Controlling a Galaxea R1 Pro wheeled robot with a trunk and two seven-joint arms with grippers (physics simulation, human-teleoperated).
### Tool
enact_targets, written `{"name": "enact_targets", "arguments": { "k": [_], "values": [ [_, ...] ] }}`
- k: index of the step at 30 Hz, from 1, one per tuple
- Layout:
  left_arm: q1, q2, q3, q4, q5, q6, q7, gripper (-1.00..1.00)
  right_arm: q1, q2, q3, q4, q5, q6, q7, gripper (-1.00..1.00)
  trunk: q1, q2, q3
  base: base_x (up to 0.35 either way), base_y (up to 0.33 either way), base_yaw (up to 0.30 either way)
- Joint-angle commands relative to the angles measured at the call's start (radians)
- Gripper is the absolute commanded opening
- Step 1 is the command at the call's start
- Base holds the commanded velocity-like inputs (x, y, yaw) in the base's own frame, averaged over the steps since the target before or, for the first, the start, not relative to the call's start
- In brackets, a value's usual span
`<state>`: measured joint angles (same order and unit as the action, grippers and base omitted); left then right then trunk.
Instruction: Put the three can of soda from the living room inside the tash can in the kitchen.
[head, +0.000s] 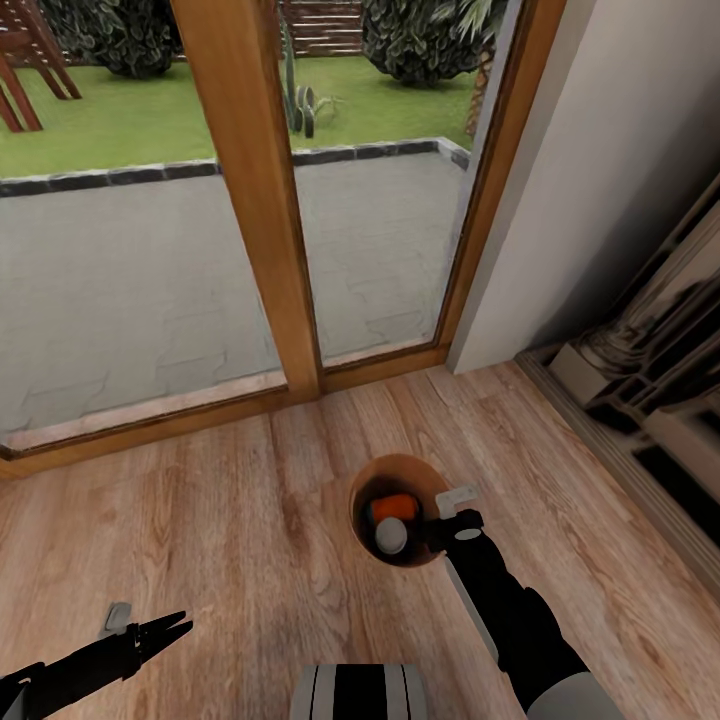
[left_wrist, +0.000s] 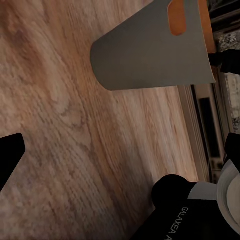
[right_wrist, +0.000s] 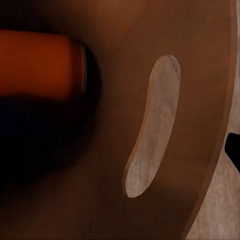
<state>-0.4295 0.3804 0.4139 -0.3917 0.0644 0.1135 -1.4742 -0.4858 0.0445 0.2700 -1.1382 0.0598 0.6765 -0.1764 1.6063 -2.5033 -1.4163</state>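
Grained light wood floor (head: 230, 520) by a wood-framed glass door (head: 250, 190), round grey bin (head: 400, 510) glossy brown inside, orange can (head: 400, 503) lying in it, right gripper (head: 440, 525) over its rim, grip unclear, left gripper (head: 165, 632) spread, empty.

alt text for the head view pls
A round bin stands on a wood floor with an orange can inside, the right hand at its rim. The left hand is low, fingers apart; glass doors show a patio.
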Motion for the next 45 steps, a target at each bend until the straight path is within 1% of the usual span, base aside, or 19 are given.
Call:
{"name": "enact_targets", "arguments": {
  "k": [1,14,24,45],
  "values": [
    [0.000,0.000,0.000,0.000,0.000,0.000,0.000,1.00,0.000,0.000,0.000,0.000,0.000,0.000,0.000,1.00,0.000,0.000,0.000,0.008,0.000,0.000],
    [0.000,0.000,0.000,0.000,0.000,0.000,0.000,1.00,0.000,0.000,0.000,0.000,0.000,0.000,0.000,1.00,0.000,0.000,0.000,0.005,0.000,0.000],
    [0.000,0.000,-0.001,-0.001,0.000,0.000,0.000,1.00,0.000,0.000,0.000,0.000,0.000,0.000,0.000,1.00,0.000,0.000,0.000,0.121,0.000,0.000],
    [0.000,0.000,0.000,-0.001,0.000,0.000,0.000,1.00,0.000,0.000,0.000,0.000,0.000,0.000,0.000,1.00,0.000,0.000,0.000,0.005,0.000,0.000]
  ]
}}
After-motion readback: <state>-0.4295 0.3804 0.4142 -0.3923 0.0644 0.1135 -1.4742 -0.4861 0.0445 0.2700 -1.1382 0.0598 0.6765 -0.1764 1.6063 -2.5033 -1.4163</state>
